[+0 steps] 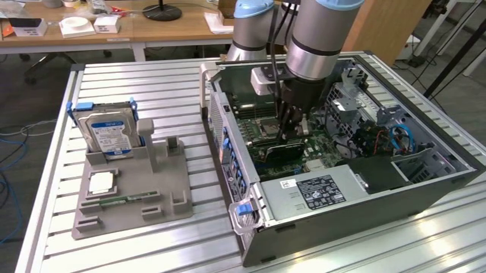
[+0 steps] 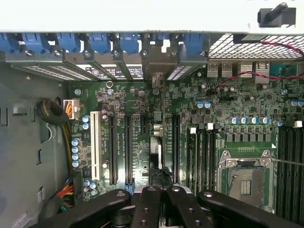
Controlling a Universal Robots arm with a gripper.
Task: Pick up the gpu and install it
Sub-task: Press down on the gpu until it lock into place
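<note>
Slotted aluminium table is carrying the whole setup. Wooden desks are sitting behind it with white boxes and a black round base on top; blue cable is trailing on the floor at the exterior view's left.

Grey parts fixture is lying on the table towards the exterior view's left. It is holding a hard drive upright, with a square chip and a green memory stick lying flat nearer the camera.

Open PC case is lying on its side beside the fixture, side panel off, motherboard facing up. Blue slot latches are lining one wall of the case.

The arm is reaching straight down into the case. The gripper is clenched on the gpu, fingers pressing in from both sides.

The gpu is showing as a thin dark card, standing on edge under the fingertips. It is sitting low over the motherboard's expansion slots, beside the memory slots and CPU socket. In the wrist view it is appearing edge-on, running in line with the long black slots. Can't tell whether it is fully seated.
</note>
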